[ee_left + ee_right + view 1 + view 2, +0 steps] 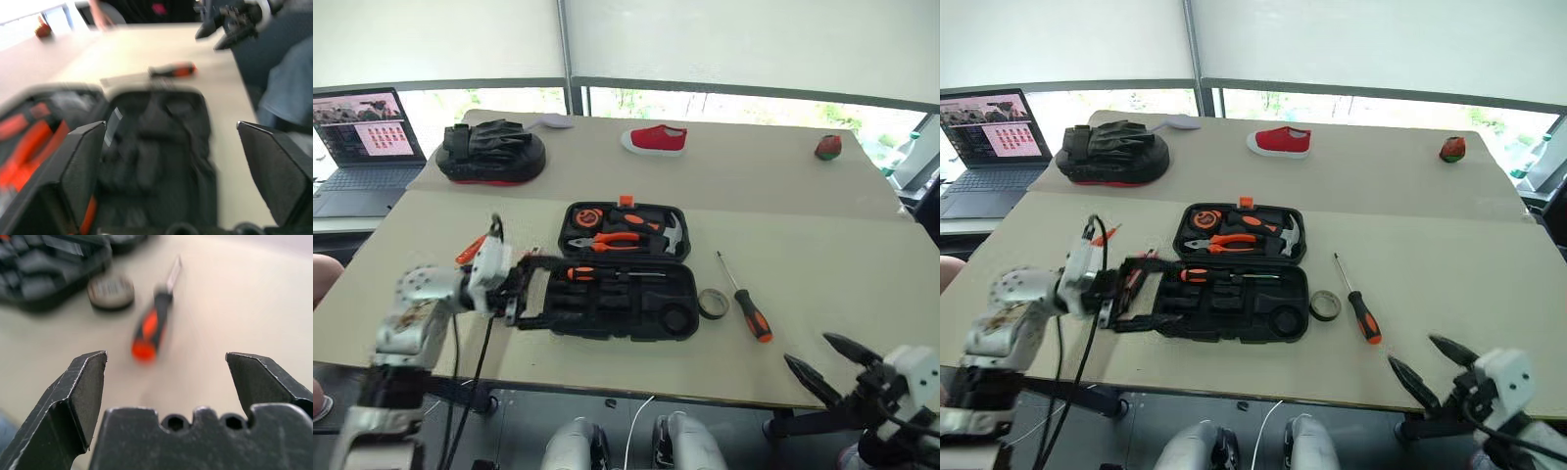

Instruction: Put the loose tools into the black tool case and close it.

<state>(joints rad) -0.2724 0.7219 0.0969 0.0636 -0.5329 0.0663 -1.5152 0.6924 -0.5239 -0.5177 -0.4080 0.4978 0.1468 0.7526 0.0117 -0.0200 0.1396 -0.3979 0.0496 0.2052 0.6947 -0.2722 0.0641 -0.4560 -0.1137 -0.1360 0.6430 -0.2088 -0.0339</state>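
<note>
The black tool case (pixel 677 294) lies open in the middle of the near table. Its far half holds the pliers, hammer and tape measure. A black-and-orange screwdriver (pixel 597 274) sits in a slot of the near half. To its right on the table lie the small dark tape roll (pixel 712 304) and another black-and-orange screwdriver (pixel 745 300). My left gripper (pixel 533 291) stands open at the case's left edge, holding nothing. An orange tool (pixel 470 250) lies mostly hidden behind that hand. My right gripper (pixel 808 350) is open and empty, low off the table's front right edge.
On the far table sit a black padded mitt (pixel 494 152), a red shoe (pixel 656 139) and a small red object (pixel 828 147). A laptop (pixel 362 137) stands at far left. A seam runs between the two tables behind the case.
</note>
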